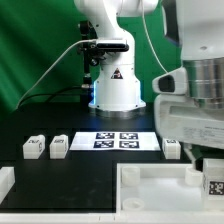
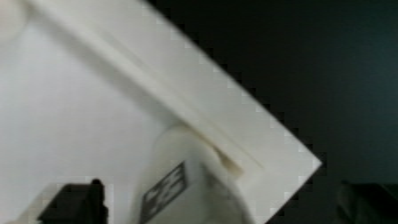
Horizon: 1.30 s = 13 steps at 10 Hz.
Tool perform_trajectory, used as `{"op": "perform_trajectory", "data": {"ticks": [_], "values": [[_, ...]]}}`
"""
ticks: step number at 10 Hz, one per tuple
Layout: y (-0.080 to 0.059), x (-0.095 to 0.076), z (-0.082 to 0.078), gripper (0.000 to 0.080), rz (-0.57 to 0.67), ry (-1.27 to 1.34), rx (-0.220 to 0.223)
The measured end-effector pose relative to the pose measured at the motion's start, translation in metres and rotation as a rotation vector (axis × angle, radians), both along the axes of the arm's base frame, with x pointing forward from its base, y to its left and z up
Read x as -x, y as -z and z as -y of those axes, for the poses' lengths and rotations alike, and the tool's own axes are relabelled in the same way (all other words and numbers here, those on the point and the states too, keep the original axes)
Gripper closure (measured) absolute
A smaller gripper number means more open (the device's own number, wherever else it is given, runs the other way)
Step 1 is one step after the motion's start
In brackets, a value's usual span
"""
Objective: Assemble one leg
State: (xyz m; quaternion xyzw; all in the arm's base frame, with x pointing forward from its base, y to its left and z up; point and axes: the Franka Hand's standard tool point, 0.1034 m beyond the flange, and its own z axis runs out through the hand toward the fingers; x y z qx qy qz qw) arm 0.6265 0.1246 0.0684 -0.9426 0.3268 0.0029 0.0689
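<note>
A leg (image 1: 214,184), a small white block with a black-and-white tag, stands on the large white panel (image 1: 150,195) near its corner at the exterior view's right. My gripper (image 1: 208,165) hangs directly over it. In the wrist view the leg (image 2: 173,192) sits between my fingers on the panel (image 2: 89,110), next to the raised rim. The dark left fingertip (image 2: 71,202) stands apart from the leg, so the jaws look open around it. Three more legs lie on the table: two (image 1: 35,147) (image 1: 58,147) at the left and one (image 1: 172,148) at the right.
The marker board (image 1: 118,140) lies flat in front of the robot base (image 1: 115,90). A white piece (image 1: 5,181) shows at the exterior view's left edge. Cables run behind the base.
</note>
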Motion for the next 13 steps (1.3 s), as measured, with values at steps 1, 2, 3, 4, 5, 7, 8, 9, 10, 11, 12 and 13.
{"op": "perform_trajectory", "data": {"ticks": [1,2,3,4,5,7,8,9,10,11,12,13], "values": [[0.0018,0.0002,0.0040,0.0150,0.019,-0.185,0.036],[0.0004,-0.0005,0.0001,0.0150,0.036,-0.353,0.076],[-0.0008,-0.0019,0.0000,0.0150,0.051,-0.491,0.088],[-0.0009,-0.0029,0.0039,0.0150,0.060,-0.568,0.089],[-0.0005,-0.0023,0.0027,0.0150,0.052,-0.482,0.082],[-0.0005,-0.0022,0.0027,0.0412,0.047,-0.435,0.079],[-0.0003,-0.0020,0.0021,0.0412,0.034,-0.307,0.071],[-0.0004,-0.0021,0.0023,0.0506,0.028,-0.243,0.068],[-0.0009,-0.0037,0.0034,0.0506,0.014,-0.086,0.054],[-0.0003,-0.0050,0.0031,0.0506,-0.006,0.082,0.039],[-0.0007,-0.0062,0.0034,0.0506,-0.027,0.217,0.035],[-0.0004,-0.0063,0.0033,0.0506,-0.050,0.404,0.017]]}}
